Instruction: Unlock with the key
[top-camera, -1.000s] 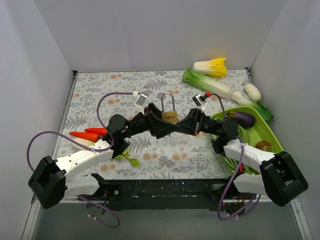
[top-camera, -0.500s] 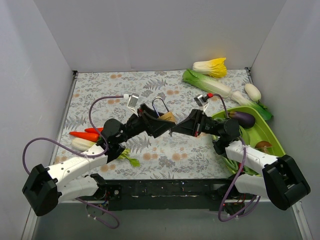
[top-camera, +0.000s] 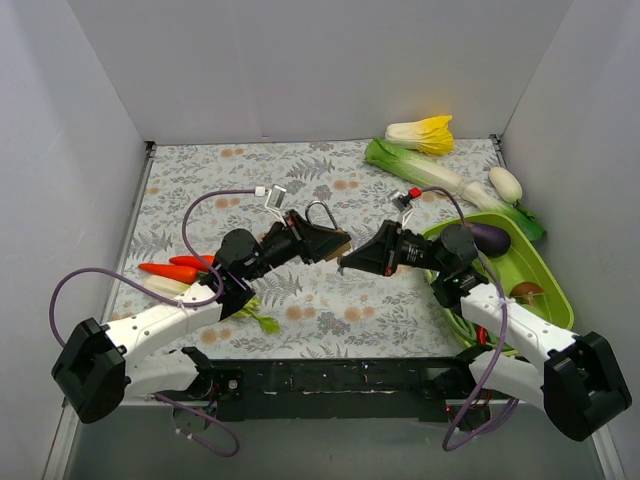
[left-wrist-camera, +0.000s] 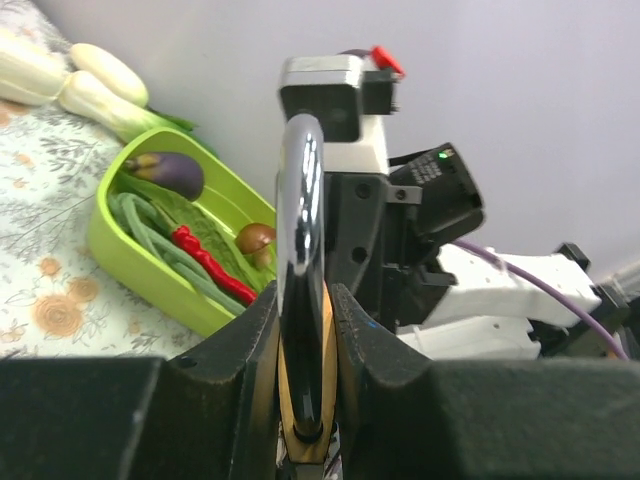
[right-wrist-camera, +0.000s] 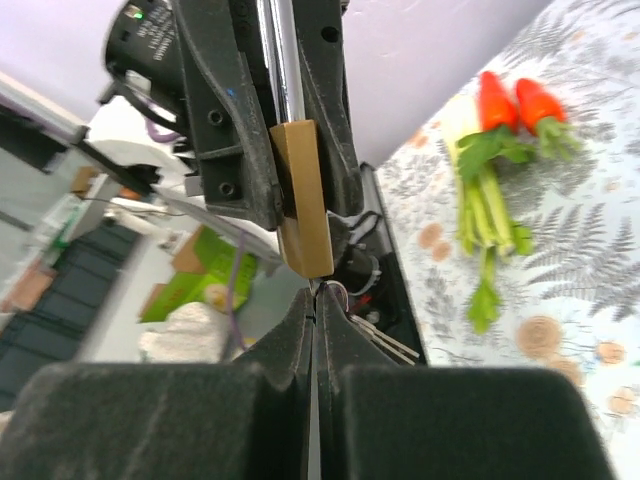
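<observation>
My left gripper (top-camera: 325, 243) is shut on the brass padlock (top-camera: 333, 240) and holds it above the table, its silver shackle (top-camera: 318, 212) pointing back. In the left wrist view the padlock body (left-wrist-camera: 308, 400) sits clamped between my fingers (left-wrist-camera: 250, 340), with the shackle (left-wrist-camera: 300, 220) rising ahead. My right gripper (top-camera: 350, 262) is shut on the key (right-wrist-camera: 318, 288). The key's tip sits right at the padlock's bottom face (right-wrist-camera: 303, 200). The ring (right-wrist-camera: 341, 294) and spare keys (right-wrist-camera: 385, 343) hang beside my right fingertips.
A green tray (top-camera: 540, 265) with an eggplant (top-camera: 487, 237) and beans stands at the right. Carrots (top-camera: 175, 268) lie at the left. A cabbage (top-camera: 420, 132), a leek (top-camera: 415, 168) and a white radish (top-camera: 505, 184) lie at the back right. Grey walls surround the table.
The left gripper has tilted the padlock a little and drawn it a little left. The right gripper has barely moved with the key, staying at the padlock's bottom.
</observation>
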